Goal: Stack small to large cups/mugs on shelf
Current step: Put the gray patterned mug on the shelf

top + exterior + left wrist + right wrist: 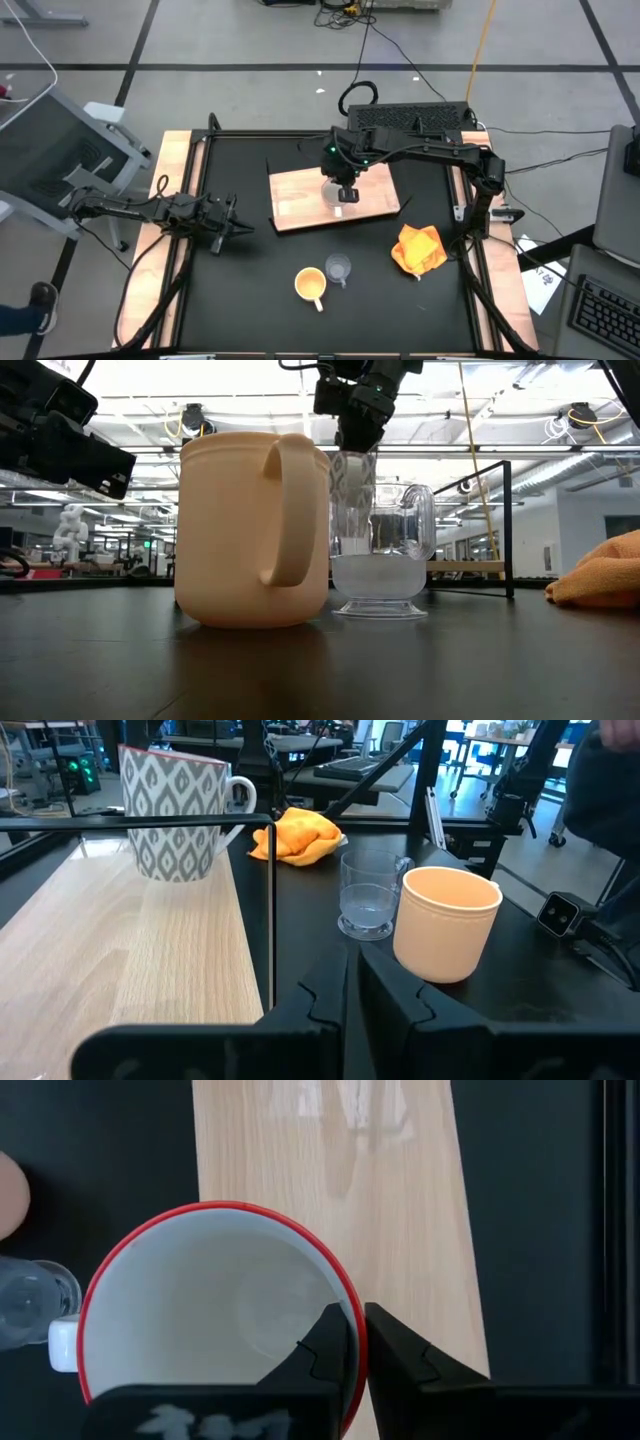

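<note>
A white mug (180,815) with a grey pattern, a red rim and a handle stands on the light wooden board (300,195) in the middle of the table. My right gripper (343,190) is above it, shut on its rim. The yellow-orange mug (311,285) and the clear glass cup (339,268) stand upright side by side on the black tabletop, nearer than the board. My left gripper (228,228) waits near the table's left side, shut and holding nothing. My right gripper pinches the white mug's wall at the rim (352,1315), on the side roughly opposite the handle (60,1345). One finger (325,1350) is inside the mug and one (400,1365) is outside. It comes from above, pointing down. The mug is upright; its base seems to rest on the board (150,950).
An orange-yellow cloth (420,248) lies bunched on the tabletop to the right of the two cups. A black frame rail (140,818) runs along the table's edges. The board has bare room on its left part. Cables lie beyond the far edge, and a keyboard beyond the right edge.
</note>
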You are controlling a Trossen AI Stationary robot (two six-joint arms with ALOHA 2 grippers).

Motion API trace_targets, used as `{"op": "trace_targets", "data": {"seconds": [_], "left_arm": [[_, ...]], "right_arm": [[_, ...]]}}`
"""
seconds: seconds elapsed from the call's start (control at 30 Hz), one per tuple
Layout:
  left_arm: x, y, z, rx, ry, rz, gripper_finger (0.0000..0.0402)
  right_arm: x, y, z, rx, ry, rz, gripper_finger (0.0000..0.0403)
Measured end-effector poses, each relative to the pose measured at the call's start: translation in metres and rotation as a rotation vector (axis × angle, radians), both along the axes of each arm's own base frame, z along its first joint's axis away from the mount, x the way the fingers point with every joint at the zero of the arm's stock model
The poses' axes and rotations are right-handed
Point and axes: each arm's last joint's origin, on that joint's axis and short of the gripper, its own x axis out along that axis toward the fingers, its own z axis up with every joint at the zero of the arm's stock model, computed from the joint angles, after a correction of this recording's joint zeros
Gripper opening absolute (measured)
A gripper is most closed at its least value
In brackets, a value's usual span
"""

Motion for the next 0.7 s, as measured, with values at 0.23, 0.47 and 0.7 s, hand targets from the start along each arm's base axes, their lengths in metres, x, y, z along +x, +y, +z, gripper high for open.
{"op": "trace_targets", "data": {"seconds": [0.23,0.47,0.7], "left_arm": [[0.000,0.000,0.000,0.000,0.000,0.000,0.0031],[0.000,0.000,0.000,0.001,-0.001,0.000,0.0031],[0.000,0.000,0.000,0.006,-0.002,0.000,0.0031]], "right_arm": [[0.004,-0.002,0.003,-0.018,-0.047,0.009,0.0013],[0.008,-0.003,0.006,-0.031,-0.095,0.009,0.0013],[0.019,-0.001,0.007,-0.030,-0.185,0.028,0.0013]]}}
